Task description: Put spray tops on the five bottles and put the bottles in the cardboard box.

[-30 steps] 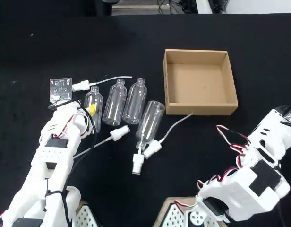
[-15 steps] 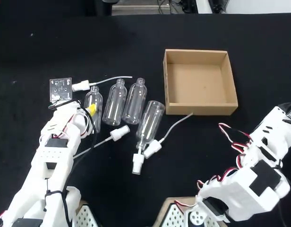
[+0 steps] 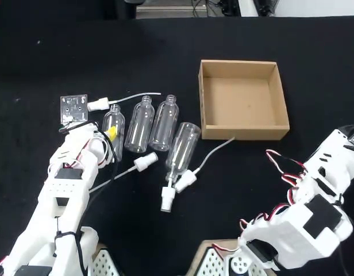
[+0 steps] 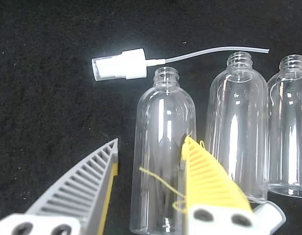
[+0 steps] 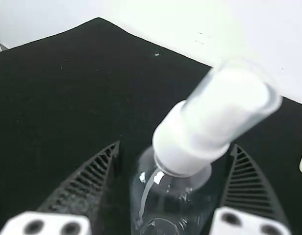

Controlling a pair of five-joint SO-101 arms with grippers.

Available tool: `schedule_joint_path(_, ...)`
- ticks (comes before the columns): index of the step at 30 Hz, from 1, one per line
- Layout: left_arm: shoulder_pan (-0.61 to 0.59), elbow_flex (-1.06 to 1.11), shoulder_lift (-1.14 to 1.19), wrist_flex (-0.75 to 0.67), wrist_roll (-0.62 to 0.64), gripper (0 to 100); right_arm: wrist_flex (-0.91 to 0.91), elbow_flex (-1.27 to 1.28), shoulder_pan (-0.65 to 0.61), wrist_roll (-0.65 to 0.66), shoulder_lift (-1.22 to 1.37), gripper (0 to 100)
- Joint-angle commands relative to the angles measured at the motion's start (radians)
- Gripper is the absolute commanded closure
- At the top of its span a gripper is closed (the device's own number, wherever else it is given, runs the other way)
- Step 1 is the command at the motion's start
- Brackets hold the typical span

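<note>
One capped bottle (image 5: 185, 161) is pinched between the right jaws, so I'd guess dropping it in the cardboard box (image 3: 244, 133) comes next. Left jaws sit spread around an uncapped bottle (image 4: 161, 147), spray top (image 4: 119, 64) just beyond them.

Bottles (image 3: 138, 123) lie left of the cardboard box (image 3: 246, 133).

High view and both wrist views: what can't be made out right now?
High view: the right claw is cut off by the picture's right edge.
Right wrist view: the capped bottle loses its lower body to the picture's edge, and its spray top is blurred.
Left wrist view: the base of the leftmost bottle is hidden behind the yellow finger of the left claw and by the picture's edge.
</note>
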Motion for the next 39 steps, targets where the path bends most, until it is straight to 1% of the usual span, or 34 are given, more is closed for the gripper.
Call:
schedule_joint_path(1, -0.002, -0.008, -0.005, -0.02, 0.006, 80, 0.0, 0.018, -0.008, 0.006, -0.051, 71.2)
schedule_joint_path(23, -0.002, -0.008, -0.005, -0.02, 0.005, 80, 0.0, -0.004, -0.009, 0.006, -0.053, 71.4)
schedule_joint_path(25, -0.002, -0.008, -0.005, -0.02, 0.005, 80, 0.0, -0.004, -0.008, 0.006, -0.053, 76.0)
schedule_joint_path(28, -0.002, -0.008, -0.005, -0.02, 0.005, 80, -0.002, -0.004, -0.003, 0.006, -0.053, 90.7)
schedule_joint_path(30, -0.002, -0.008, -0.005, -0.02, 0.005, 80, -0.002, -0.004, 0.009, 0.003, -0.058, 96.4)
schedule_joint_path(33, -0.002, -0.008, -0.005, -0.02, 0.003, 80, -0.023, -0.004, 0.015, -0.002, -0.061, 97.0)
schedule_joint_path(39, -0.002, -0.008, -0.005, -0.02, 0.003, 80, -0.196, 0.058, 0.011, 0.003, -0.081, 98.6)
